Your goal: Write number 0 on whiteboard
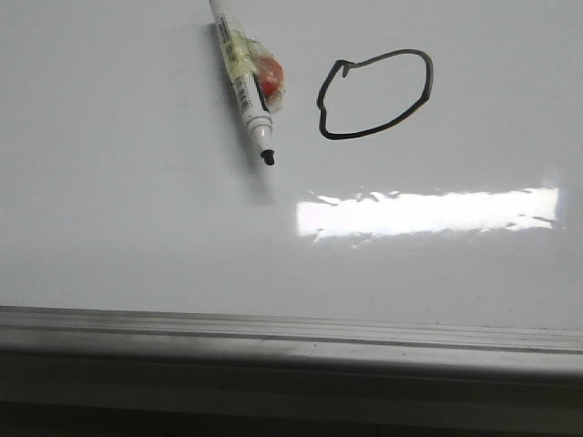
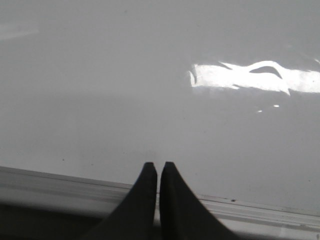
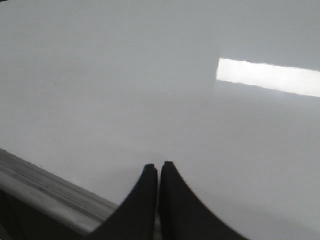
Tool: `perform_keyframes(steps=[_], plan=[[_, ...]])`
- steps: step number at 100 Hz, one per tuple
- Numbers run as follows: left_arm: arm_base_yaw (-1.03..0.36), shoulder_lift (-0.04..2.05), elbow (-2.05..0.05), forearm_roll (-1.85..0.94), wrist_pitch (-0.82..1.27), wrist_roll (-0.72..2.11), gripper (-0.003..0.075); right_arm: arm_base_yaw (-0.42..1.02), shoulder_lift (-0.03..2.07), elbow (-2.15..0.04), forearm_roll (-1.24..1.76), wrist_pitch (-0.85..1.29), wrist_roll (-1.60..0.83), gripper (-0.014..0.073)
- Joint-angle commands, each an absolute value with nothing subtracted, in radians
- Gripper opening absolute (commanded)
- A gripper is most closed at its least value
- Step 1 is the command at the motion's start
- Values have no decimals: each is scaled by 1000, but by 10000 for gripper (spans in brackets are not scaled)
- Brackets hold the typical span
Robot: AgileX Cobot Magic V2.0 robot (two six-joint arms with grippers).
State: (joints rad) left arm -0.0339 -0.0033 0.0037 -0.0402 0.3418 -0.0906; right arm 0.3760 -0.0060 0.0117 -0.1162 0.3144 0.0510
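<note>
The whiteboard (image 1: 137,237) fills the front view, glossy and white. On it is the number 0 (image 1: 425,89), a thin black lopsided oval wider than tall, with a kink at its upper left corner. A white marker (image 1: 242,84) lies uncapped left of the oval, its black tip pointing toward the near rail. Neither gripper shows in the front view. My left gripper (image 2: 158,166) is shut and empty above the board's near edge (image 2: 60,187). In its own wrist view my right gripper (image 3: 159,166) is also shut and empty, over bare board (image 3: 125,85).
A grey metal rail (image 1: 291,341) runs along the board's near edge. A bright rectangular light glare (image 1: 428,212) lies on the board below the oval. A red and clear thing (image 1: 270,76) rests against the marker's barrel.
</note>
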Motion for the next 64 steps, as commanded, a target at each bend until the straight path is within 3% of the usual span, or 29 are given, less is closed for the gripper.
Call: perform_keyframes(steps=[1, 64], plan=[[-34, -32, 35, -53, 307, -90, -20, 369, -13, 25, -129, 291, 53, -40], [-34, -32, 35, -53, 307, -90, -20, 369, -29, 25, -157, 292, 53, -40]])
